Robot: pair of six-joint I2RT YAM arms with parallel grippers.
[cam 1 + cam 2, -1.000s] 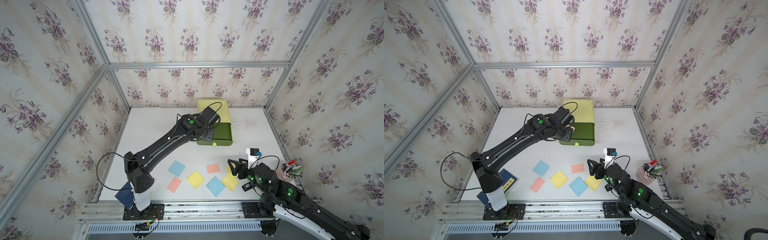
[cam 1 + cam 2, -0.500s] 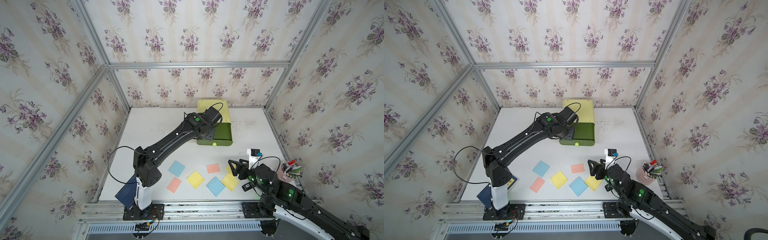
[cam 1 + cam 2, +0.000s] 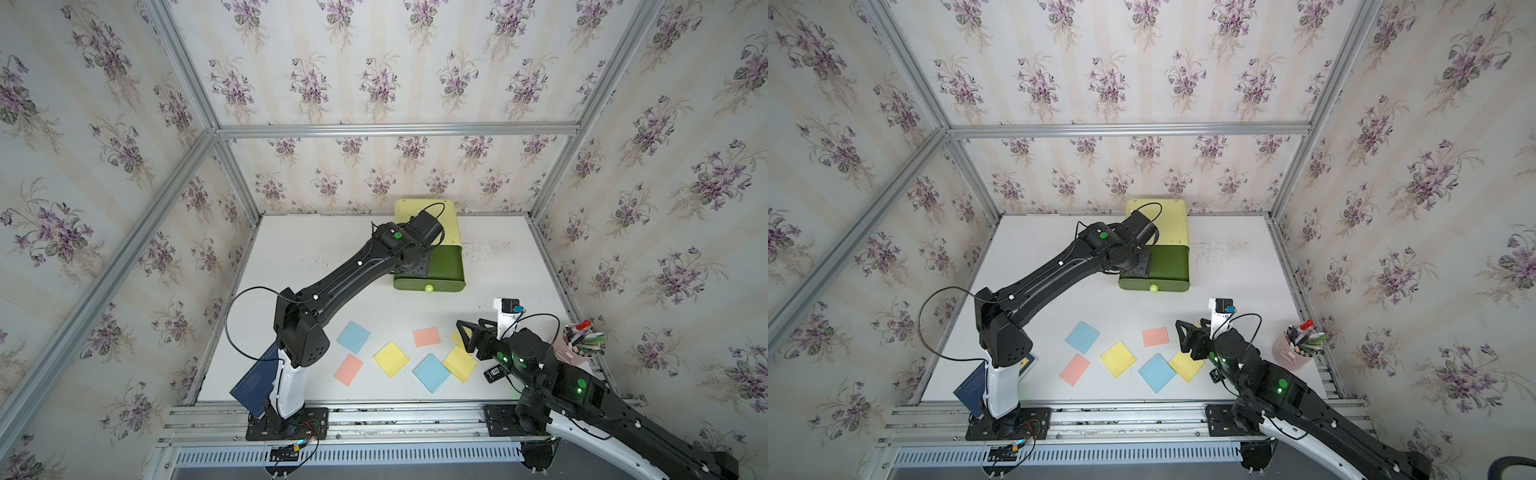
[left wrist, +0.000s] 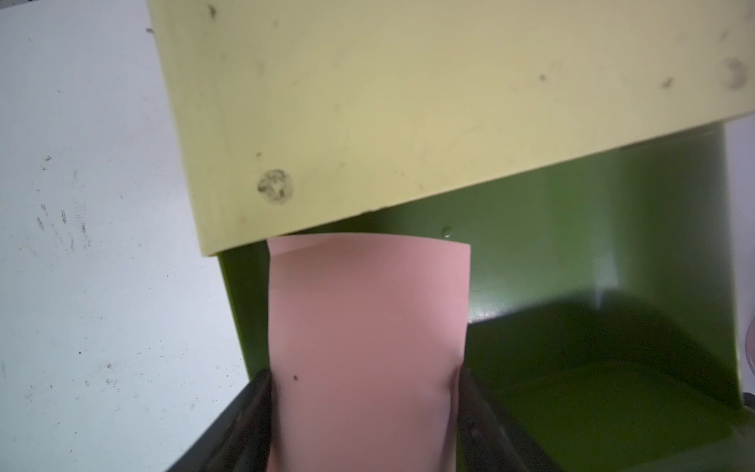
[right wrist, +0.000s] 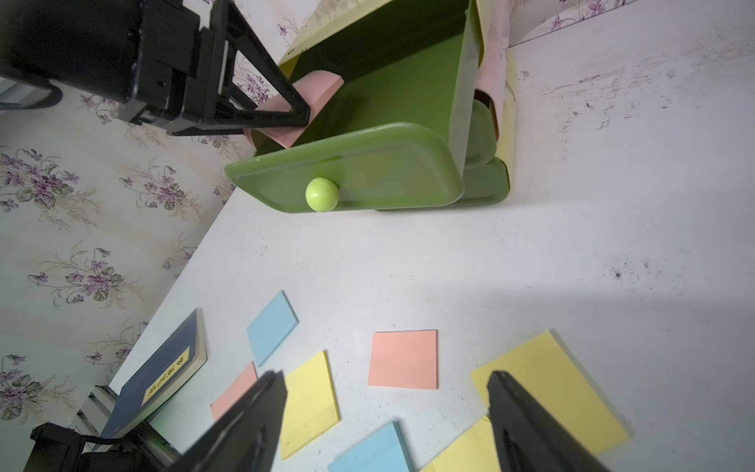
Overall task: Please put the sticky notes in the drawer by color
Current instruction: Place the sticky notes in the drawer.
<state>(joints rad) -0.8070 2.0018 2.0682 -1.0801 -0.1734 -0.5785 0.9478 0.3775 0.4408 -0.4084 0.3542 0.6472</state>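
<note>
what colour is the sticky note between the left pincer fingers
Pink; the sticky note shows best in the left wrist view.

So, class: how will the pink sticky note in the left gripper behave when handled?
Probably floppy: the pink note bows in the left gripper. Likely very light: it looks like one thin sheet, so it may drift when released. Unlikely to roll; it could crease if squeezed.

The drawer cabinet [image 3: 422,214] stands at the back middle of the table [image 3: 316,249], its top drawer [image 3: 448,266] pulled out frontward. One sticky note [image 4: 367,327] hangs over that drawer's left side, between the fingers [image 4: 249,408] of the left gripper [image 4: 363,382]. Seven sticky notes [image 3: 390,359] lie spread before the cabinet. The book [image 3: 253,382] lies front-left and the pen cup [image 3: 572,351] right.
</note>
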